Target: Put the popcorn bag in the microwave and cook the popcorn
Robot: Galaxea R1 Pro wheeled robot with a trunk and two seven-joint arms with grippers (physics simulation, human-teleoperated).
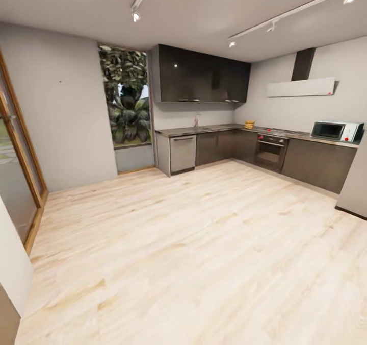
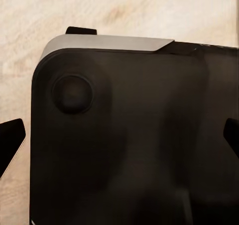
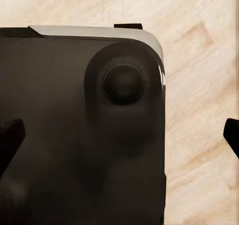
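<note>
Far across the room, the pale microwave (image 1: 336,130) stands at the right end of the grey countertop (image 1: 214,128), its dark door window facing the room. A small tan popcorn bag (image 1: 249,124) sits on the countertop near the corner, left of the hob. My left gripper (image 2: 119,140) is open, its dark fingertips (image 2: 10,141) spread wide over my own black base. My right gripper (image 3: 119,137) is open too, over the base and the wooden floor, holding nothing.
Light wooden floor (image 1: 193,243) stretches between me and the L-shaped dark cabinets. A built-in oven (image 1: 270,151) and a steel dishwasher (image 1: 182,153) sit under the counter. A grey block (image 1: 354,187) stands at the right, a glass door (image 1: 15,181) at the left.
</note>
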